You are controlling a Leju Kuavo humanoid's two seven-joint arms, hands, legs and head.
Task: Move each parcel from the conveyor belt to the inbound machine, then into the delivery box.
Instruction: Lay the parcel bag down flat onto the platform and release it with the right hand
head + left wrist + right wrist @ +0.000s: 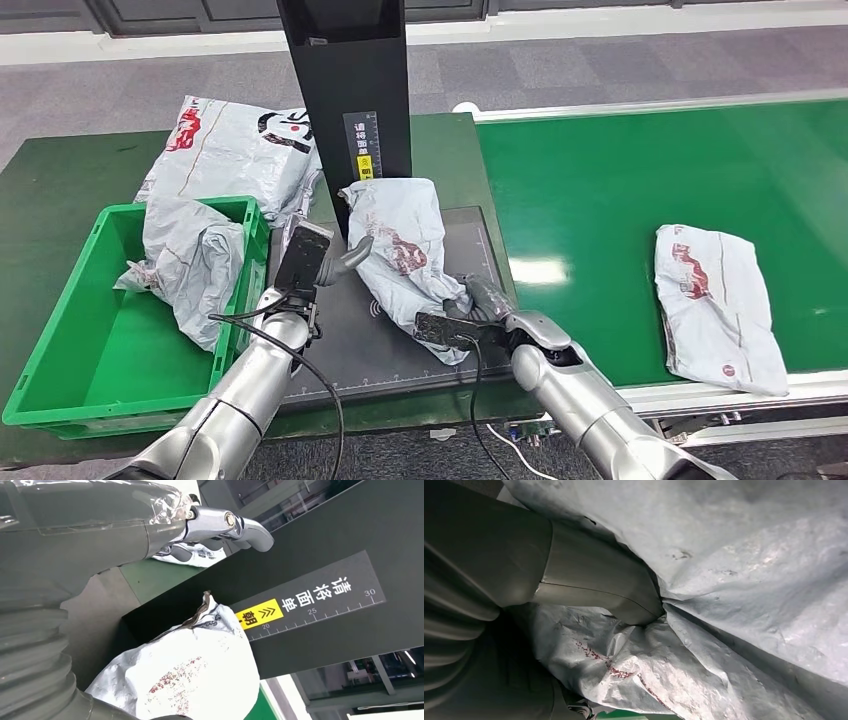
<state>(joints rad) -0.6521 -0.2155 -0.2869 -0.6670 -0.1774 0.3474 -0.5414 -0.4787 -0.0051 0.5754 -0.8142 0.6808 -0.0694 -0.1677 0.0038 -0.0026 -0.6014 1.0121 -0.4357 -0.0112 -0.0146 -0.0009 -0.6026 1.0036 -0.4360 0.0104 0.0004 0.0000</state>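
A crumpled grey parcel [402,248] with red print is held up above the black platform [360,345] of the inbound machine, its far end against the black column [345,95]. My right hand [468,308] grips the parcel's near end. In the right wrist view its thumb [594,582] is dug into the folds of the parcel [749,560]. My left hand [315,258] hovers just left of the parcel, fingers apart and holding nothing. In the left wrist view the parcel [190,680] sits beyond the left hand [150,530]. A second grey parcel [716,300] lies on the green conveyor belt [620,180].
The green delivery box [60,390] stands at the left with one grey parcel [195,262] draped inside it. A larger white parcel [235,150] lies on the dark table behind the box. The column carries a yellow label and a scale [310,605].
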